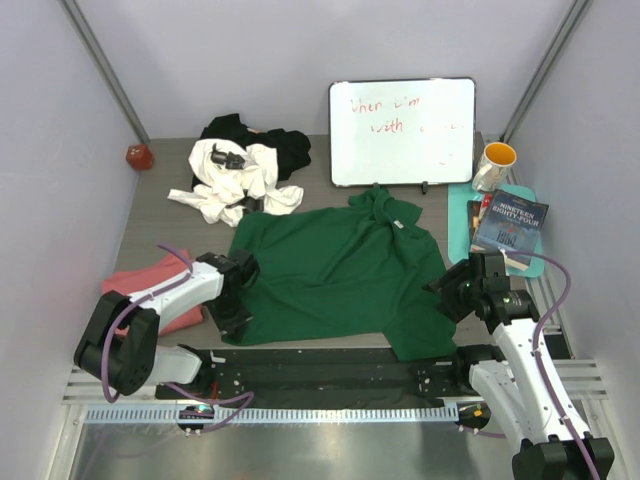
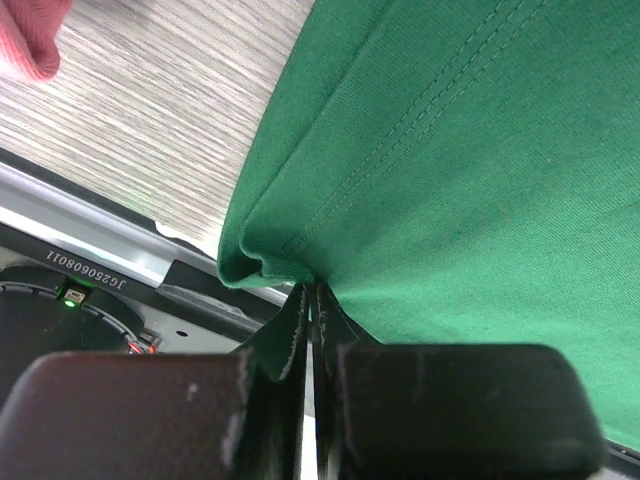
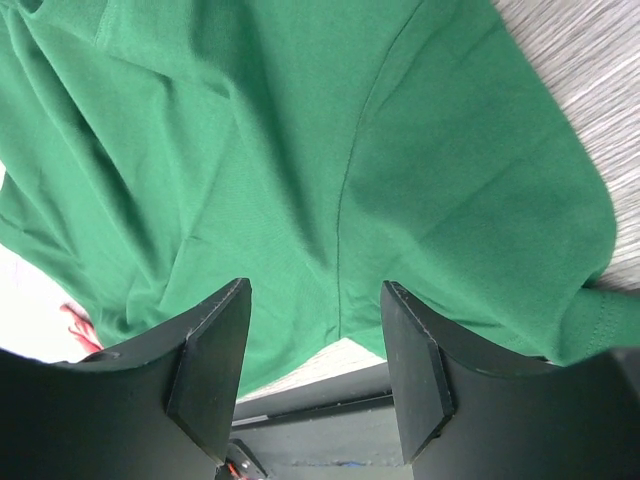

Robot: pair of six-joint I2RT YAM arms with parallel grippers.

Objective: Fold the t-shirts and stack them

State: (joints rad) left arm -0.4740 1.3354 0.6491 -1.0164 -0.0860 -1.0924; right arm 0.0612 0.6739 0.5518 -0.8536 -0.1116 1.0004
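Near-left edge of worktop [image 1: 160,215]: left hand [image 2: 310,300] pressed together on the hem corner of the dark green t-shirt [image 1: 340,270]; the bite is thin, right at the edge.
right hand [image 3: 315,345]: spread above the tee's near-right part, holding nothing.
risk 1: hem could slip from that shallow pinch.
risk 2: a one-sided pull would likely skew and bunch the cloth.
risk 3: near edge lies by the rail [image 1: 330,365] and may snag.
green tee: mid-worktop, mostly flat, creased, collar at far side.
others: salmon pink t-shirt [image 1: 150,290] on the left; white t-shirt [image 1: 235,180] and black t-shirt [image 1: 285,145] heaped far-left.
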